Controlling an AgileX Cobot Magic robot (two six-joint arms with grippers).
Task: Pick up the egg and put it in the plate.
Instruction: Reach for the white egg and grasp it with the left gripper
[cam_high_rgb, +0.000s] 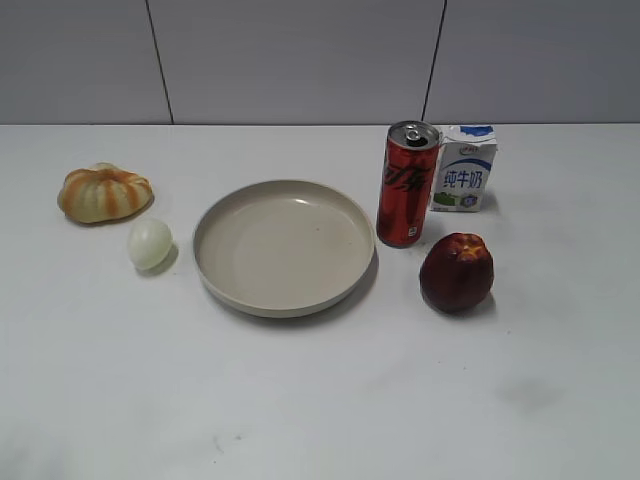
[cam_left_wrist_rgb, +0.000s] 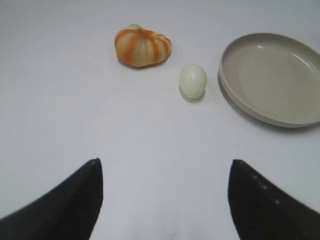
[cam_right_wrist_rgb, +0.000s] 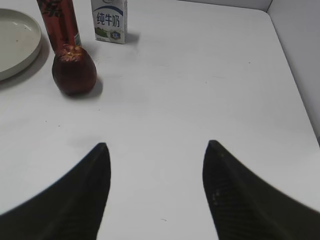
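Note:
The egg (cam_high_rgb: 149, 243) is small, whitish with a faint green tint, and lies on the white table just left of the plate (cam_high_rgb: 213, 265). The plate is large, round, beige and holds nothing. In the left wrist view the egg (cam_left_wrist_rgb: 193, 80) lies ahead and a little right, left of the plate's rim (cam_left_wrist_rgb: 225, 85). My left gripper (cam_left_wrist_rgb: 165, 162) is open and empty, well short of the egg. My right gripper (cam_right_wrist_rgb: 156, 145) is open and empty over bare table; the plate's edge (cam_right_wrist_rgb: 30, 50) shows at its far left. Neither gripper shows in the exterior view.
An orange-and-cream pumpkin-shaped thing (cam_high_rgb: 104, 192) sits behind and left of the egg. A red can (cam_high_rgb: 407, 184) stands at the plate's right, a small milk carton (cam_high_rgb: 464, 168) behind it, and a dark red fruit (cam_high_rgb: 456, 272) in front. The table's right edge (cam_right_wrist_rgb: 300, 100) meets a wall.

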